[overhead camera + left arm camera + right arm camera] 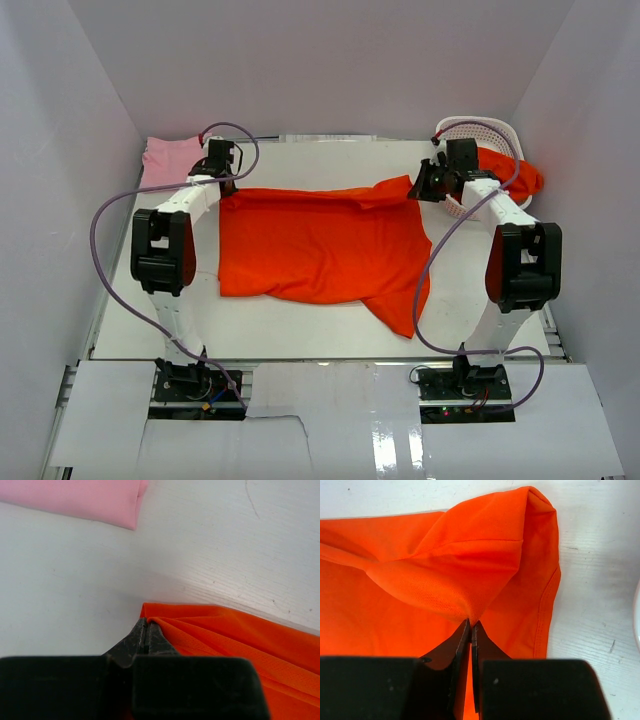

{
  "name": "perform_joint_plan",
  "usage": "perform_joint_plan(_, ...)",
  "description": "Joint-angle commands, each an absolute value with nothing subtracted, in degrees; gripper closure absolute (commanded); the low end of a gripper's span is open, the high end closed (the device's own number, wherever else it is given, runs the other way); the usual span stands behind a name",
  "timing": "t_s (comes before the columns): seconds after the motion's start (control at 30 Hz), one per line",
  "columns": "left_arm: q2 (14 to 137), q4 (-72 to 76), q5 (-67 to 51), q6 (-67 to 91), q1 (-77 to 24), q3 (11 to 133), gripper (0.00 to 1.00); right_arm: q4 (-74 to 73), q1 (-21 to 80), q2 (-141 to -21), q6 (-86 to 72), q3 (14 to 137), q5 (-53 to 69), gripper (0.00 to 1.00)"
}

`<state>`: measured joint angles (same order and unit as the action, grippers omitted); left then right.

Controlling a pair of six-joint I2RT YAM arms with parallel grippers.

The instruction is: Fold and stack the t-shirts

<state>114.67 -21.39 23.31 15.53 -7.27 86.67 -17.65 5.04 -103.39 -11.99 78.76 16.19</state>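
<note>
Across the middle of the tabletop (300, 338) lies an orange-red t-shirt (320, 245), spread fairly flat, with one corner trailing toward the near edge, right of centre. The left gripper (146, 626) has its jaws pressed together on a thin fold at the shirt's far left corner. The right gripper (471, 626) is clamped the same way on the far right corner, where the cloth rises into a bunched peak. A folded pink t-shirt (170, 157) sits at the far left corner, apart from the orange one, and the left wrist view shows its crisp folded edge. Only the overhead view takes in the white lattice basket (488, 128) at the far right corner, with a second orange-red shirt (520, 175) spilling over its rim. Only the right wrist view resolves the stitched hem.
</note>
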Motion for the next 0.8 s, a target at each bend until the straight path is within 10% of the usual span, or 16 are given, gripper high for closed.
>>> perform_joint_plan(0.0, 109.87, -21.62, 23.21, 16.26, -6.68, 85.52, 1.00, -14.33, 4.75, -100.20, -11.87, 76.73, 15.21, 0.92)
perform_joint_plan(0.77, 107.31, -21.01, 21.36, 17.84, -7.03, 77.34, 1.00, -12.66, 4.75, -99.32, -11.51, 69.09, 13.54, 0.92)
